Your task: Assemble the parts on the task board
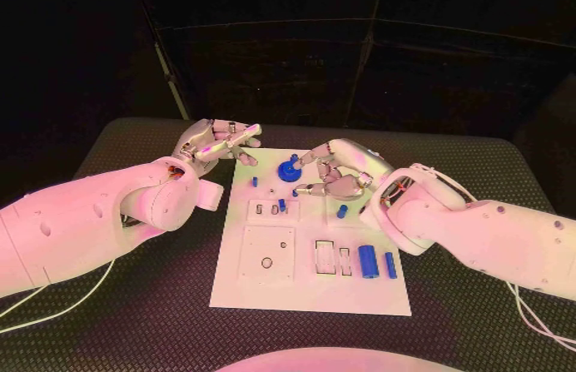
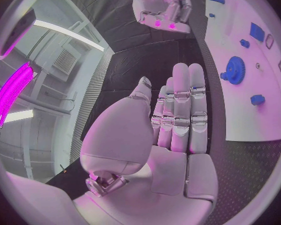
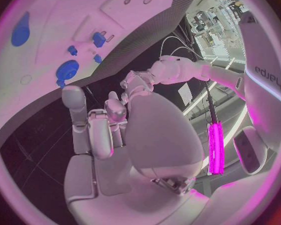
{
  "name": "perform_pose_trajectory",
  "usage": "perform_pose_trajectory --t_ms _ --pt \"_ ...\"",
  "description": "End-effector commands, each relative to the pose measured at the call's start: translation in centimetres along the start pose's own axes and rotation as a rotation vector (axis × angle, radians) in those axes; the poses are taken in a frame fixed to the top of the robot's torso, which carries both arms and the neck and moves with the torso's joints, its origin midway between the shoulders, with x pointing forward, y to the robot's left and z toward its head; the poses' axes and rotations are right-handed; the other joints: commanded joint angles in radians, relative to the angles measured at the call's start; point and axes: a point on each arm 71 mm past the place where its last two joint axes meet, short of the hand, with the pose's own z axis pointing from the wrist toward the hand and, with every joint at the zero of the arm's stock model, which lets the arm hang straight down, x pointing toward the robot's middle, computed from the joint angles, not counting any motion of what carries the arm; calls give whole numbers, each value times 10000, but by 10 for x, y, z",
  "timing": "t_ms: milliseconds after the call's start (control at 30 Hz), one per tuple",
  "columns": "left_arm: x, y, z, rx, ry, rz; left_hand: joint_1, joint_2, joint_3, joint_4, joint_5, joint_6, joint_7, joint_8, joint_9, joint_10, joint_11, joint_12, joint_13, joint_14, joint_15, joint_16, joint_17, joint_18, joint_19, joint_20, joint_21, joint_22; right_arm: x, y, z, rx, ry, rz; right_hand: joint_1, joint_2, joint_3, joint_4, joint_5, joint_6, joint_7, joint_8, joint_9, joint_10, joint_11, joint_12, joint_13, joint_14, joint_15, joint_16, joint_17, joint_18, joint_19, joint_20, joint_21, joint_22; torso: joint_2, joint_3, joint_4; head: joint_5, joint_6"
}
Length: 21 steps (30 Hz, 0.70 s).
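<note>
I see both hands at the board's (image 1: 310,293) far end: left hand (image 1: 220,145) off its corner, right hand (image 1: 333,171) just beside the blue gear (image 1: 288,170), both holding nothing.

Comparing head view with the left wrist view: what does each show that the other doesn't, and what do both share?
Head view alone: the whole task board, with two blue cylinders lying side by side at its near right, the cutouts beside them, and the left hand seen from outside, fingers apart over the table beyond the board's far left corner.

Left wrist view alone: the left hand's palm side, its fingers straight and together, holding nothing.

Both: the blue gear on the board's far end, small blue parts near it, and the right hand.
</note>
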Motion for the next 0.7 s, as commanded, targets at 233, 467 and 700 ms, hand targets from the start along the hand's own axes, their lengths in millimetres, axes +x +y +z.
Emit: perform_pose_trajectory --t_ms 233,467,700 --pt "6 20 -1 -3482 2399 4629 -1221 189 -714 657 5 679 -525 719 559 769 -541 2849 2199 922 -466 9187 9305 -725 1414 -557 5649 6294 -51 -12 -8 261 -625 3079 35 195 -50 -176 232 1 -15 72 -57 -570 -31 -780 -862 168 -83 -609 -751 252 -556 -54 -772 -1164 -276 89 -78 85 -40" --pt "17 17 12 -5025 3174 8108 -2178 527 -1944 677 -50 440 -838 2478 2385 424 -847 9905 9464 1119 -664 10396 10831 -1010 1375 -690 8143 9252 -85 -33 -10 911 -1550 3331 23 229 -84 -235 432 -49 -13 75 -72 -609 -34 -870 -978 174 -88 -714 -838 269 -576 -61 -914 -1322 -450 140 -27 132 -132" --pt "27 13 30 -5453 3279 9559 -2185 697 -2310 675 -37 -209 -895 3298 3410 354 -839 10536 10172 1119 -710 10396 10831 -1061 1380 -704 8476 9703 -94 -43 -10 1266 -1715 3288 78 275 -57 -332 1041 -57 -17 111 -76 -660 -47 -983 -1122 195 -103 -821 -912 279 -545 -78 -1046 -1453 -528 196 -29 186 -220"
